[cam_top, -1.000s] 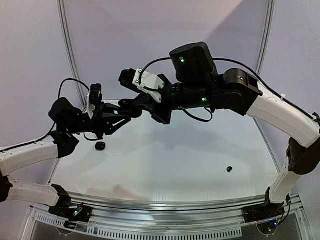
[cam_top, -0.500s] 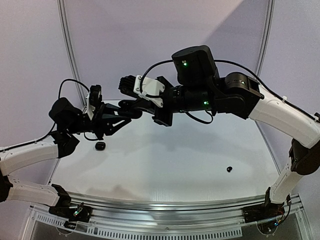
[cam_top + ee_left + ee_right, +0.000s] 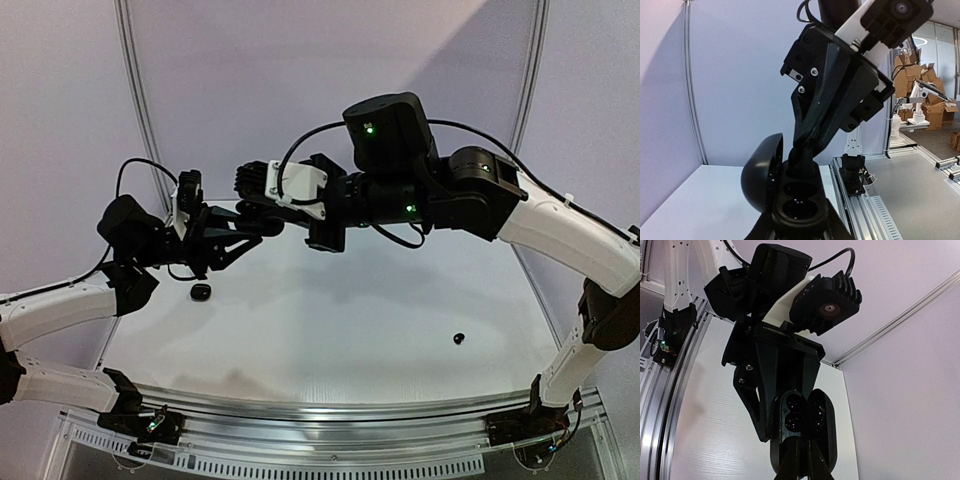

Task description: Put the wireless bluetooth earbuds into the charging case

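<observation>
My left gripper (image 3: 240, 222) is shut on an open black charging case (image 3: 822, 202) and holds it in the air at the table's back left. The lid (image 3: 760, 172) stands open, and two dark wells show. My right gripper (image 3: 802, 157) has its fingers together, tips at the case's far end, past the wells. A small rounded dark lump at the tips looks like an earbud. In the right wrist view the case (image 3: 790, 412) sits just beyond my right gripper (image 3: 800, 442). One tiny black earbud (image 3: 458, 338) lies on the table at the right.
A somewhat larger small black piece (image 3: 200, 292) lies on the white table (image 3: 330, 320) at the left, below the left arm. The metal rail (image 3: 330, 410) runs along the near edge. Grey walls close the back and sides.
My right gripper has turned a little, its tips still at the case held by the left gripper. The left arm and the pieces on the table have not moved.
</observation>
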Available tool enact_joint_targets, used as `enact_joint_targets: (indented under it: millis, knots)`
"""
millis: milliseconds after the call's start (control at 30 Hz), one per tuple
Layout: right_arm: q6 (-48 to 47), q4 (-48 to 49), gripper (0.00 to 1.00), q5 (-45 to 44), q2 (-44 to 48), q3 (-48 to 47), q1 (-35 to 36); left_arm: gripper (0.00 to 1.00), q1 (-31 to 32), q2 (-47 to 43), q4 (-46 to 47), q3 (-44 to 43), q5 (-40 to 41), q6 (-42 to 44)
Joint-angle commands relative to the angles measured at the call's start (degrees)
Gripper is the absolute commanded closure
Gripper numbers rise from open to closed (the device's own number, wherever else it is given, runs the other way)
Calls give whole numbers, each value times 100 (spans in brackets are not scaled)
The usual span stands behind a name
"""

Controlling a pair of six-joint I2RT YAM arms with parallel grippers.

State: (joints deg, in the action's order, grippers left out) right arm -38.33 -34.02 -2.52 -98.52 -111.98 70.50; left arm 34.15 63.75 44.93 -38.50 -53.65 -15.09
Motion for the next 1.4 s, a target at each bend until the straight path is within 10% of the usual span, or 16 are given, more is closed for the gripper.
enact_joint_targets:
  millis: [0, 1367]
  knots:
    - [-114, -22, 100, -233, -35, 141, 4, 100, 21, -46, 378, -78, -294, 101]
    - [-964, -702, 100, -344, -314, -503, 7, 100, -14, 23, 16, -267, -776, 677]
